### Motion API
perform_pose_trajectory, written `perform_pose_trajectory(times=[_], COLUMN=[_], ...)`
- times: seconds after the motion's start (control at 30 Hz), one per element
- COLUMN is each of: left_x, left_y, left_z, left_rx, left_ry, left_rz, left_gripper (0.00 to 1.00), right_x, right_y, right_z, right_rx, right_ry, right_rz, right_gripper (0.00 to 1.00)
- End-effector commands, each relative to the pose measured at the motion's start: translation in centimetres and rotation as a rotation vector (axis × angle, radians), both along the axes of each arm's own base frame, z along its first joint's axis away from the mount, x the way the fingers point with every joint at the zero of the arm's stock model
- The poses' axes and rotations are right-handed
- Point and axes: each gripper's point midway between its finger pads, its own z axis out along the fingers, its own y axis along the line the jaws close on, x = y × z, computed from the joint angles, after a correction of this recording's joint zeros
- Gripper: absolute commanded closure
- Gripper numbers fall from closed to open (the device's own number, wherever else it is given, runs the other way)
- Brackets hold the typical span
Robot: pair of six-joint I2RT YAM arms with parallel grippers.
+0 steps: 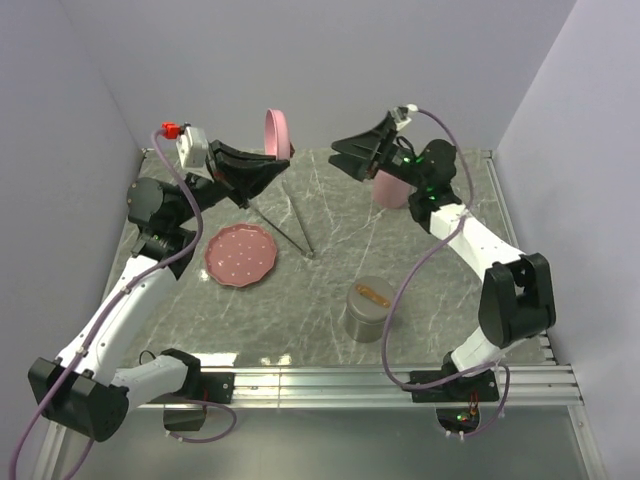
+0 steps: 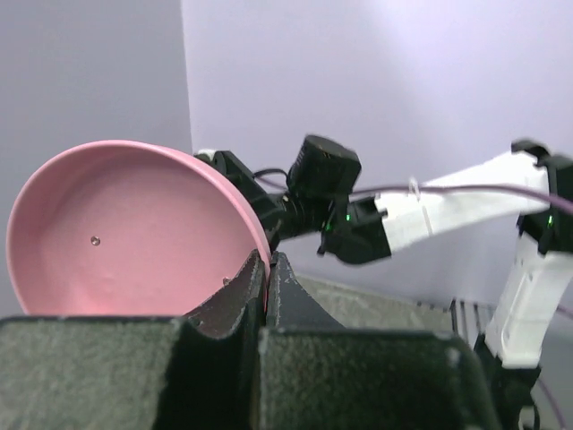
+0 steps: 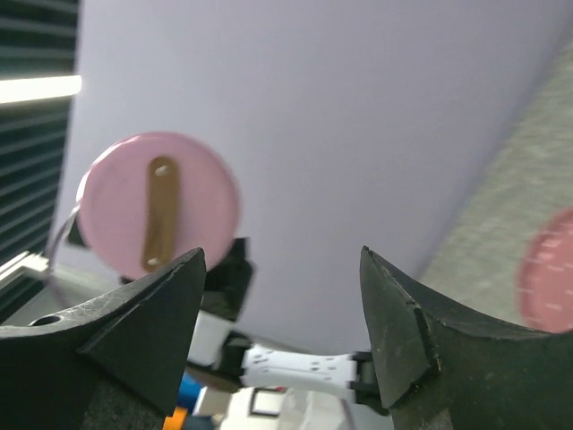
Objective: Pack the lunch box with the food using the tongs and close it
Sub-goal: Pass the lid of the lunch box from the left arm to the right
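Lid-handling stage, by the look of the layout, with no packing by tongs under way. Left gripper (image 2: 267,269) clamped on the rim of the pink lid (image 2: 125,233), holding it on edge in the air at the back of the table (image 1: 300,300). Right gripper (image 3: 282,255) with jaws apart and nothing between them, raised and facing the lid's strapped outer face.

Tongs (image 1: 303,245) flat on the table, just right of the pink plate (image 1: 240,255), joined end toward the arms, touched by neither gripper. A brown strap handle on the lid of the closed steel pot (image 1: 368,318), nearer the bases. Any morsels too small to tell; only pale specks on the plate.

Probable next need: bringing the open right gripper to the lid and closing it there, then letting go with the left.

Obstacles: pink cup (image 1: 392,190) directly under the right wrist, the purple cable looping past the pot, and little room between the two grippers at the back.
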Motion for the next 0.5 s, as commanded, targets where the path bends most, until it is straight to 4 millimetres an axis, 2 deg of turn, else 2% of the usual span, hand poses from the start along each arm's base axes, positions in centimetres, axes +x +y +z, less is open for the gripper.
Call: perform_pose_trajectory(times=[0.0,0.1,0.2,0.33,0.47], left_x=[0.3,0.4,0.7,0.7,0.7], left_y=[0.7,0.5,0.3,0.2,0.1], left_z=[2.4,2.1,1.6,1.3,1.2], left_rx=[-0.129,-0.126,-0.116,-0.110,-0.103], left_ry=[0.023,0.032,0.032,0.029,0.025], left_rz=[0.003,-0.012,-0.016,-0.018,-0.022], left_gripper=[1.00,1.00,0.99,0.99,0.99], right_x=[-3.7,-5.3,-5.8,-5.8,-5.5], right_y=[2.0,3.7,4.7,5.4,6.2], right_z=[8.0,9.0,9.5,10.0,9.3], right_rx=[0.186,0.220,0.249,0.273,0.261], right_ry=[-0.142,-0.141,-0.114,-0.095,-0.066], right_rz=[0.094,0.154,0.190,0.201,0.204], right_gripper=[0.24,0.24,0.25,0.32,0.35])
